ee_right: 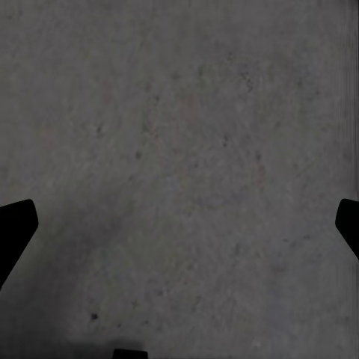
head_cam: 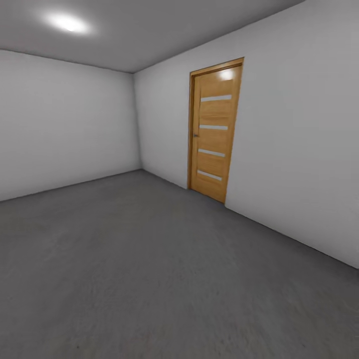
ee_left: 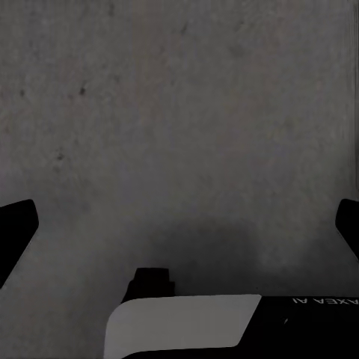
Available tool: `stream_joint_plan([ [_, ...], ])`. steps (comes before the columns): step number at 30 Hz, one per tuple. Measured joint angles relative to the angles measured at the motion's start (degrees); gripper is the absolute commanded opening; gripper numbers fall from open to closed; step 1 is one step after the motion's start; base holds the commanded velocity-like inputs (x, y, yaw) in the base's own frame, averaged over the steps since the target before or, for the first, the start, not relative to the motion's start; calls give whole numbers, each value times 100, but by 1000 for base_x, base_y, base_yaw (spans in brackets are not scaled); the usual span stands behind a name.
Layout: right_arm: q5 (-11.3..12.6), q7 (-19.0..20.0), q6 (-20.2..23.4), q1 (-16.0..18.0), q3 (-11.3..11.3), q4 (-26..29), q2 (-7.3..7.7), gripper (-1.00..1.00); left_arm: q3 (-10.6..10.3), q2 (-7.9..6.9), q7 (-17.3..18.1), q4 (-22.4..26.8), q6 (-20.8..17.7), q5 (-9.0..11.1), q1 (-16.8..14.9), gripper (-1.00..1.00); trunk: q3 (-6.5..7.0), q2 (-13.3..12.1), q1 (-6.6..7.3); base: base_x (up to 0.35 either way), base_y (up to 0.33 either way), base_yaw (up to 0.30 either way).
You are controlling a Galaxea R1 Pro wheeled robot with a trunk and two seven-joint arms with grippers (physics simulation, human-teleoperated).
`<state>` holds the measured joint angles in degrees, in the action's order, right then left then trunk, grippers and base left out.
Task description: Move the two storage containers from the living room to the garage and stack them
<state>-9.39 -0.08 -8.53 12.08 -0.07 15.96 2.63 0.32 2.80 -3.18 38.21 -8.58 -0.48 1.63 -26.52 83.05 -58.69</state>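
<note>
From the head camera we look across the garage: dark grey concrete floor (head_cam: 149, 279), plain white walls (head_cam: 65, 124) meeting in a corner, a grey ceiling with one bright light (head_cam: 67, 22), and a closed wooden door (head_cam: 214, 132) with four pale horizontal strips set in the wall to our right. No orange-red container lies anywhere on this stretch of concrete, so we cannot say from here where the two bins are. At the left wrist, the left gripper (ee_left: 179, 224) hangs over bare speckled floor; its two dark fingertips (ee_left: 16, 224) sit at opposite edges of the picture — spread wide, with nothing between them — and part of the robot's own white-and-black body lies beyond them. At the right wrist, the right gripper (ee_right: 179, 224) is likewise spread wide and empty above the same rough concrete. We judge this a travelling step: both arms are unloaded, so we should steer for the door and on to the living room, keeping the arms tucked and the base square to the doorway.
</note>
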Motion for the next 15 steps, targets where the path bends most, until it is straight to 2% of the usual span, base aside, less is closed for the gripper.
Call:
stream_joint_plan([
  [9, 0, 0, 0, 0, 0, -1, 0, 100, 0, -1, 2, 0, 1, 1, 0, 100, 0, 0, 0, 327, 107, -274],
  [15, -1, 0, 0, 2, 0, -1, 0, 100, 0, -29, 7, 1, 7, 7, 1, 100, 0, 0, 0, 327, 127, -205],
])
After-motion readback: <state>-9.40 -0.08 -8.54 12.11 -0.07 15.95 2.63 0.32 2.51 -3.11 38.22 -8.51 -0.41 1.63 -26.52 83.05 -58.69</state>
